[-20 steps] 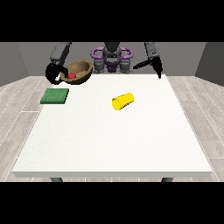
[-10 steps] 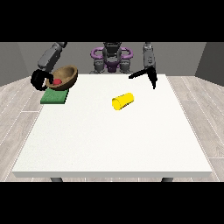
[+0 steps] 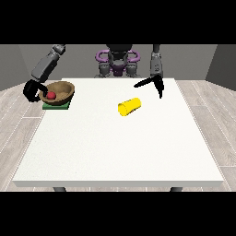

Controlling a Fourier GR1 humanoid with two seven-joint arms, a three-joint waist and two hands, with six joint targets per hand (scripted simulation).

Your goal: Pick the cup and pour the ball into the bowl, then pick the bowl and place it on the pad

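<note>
Looking across the surface, you see the hand at the view's left with fingers curled round the bowl (red ball inside) over the green pad. The hand at the view's right hangs spread open; the yellow cup lies tipped nearby.

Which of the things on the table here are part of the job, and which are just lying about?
Part of the job:
- brown bowl, over the pad
- red ball, inside the bowl
- green pad, under the bowl
- yellow cup, on its side mid-table
- hand at the view's left, at the bowl's rim

Just lying about:
- nothing else on the white table
</note>
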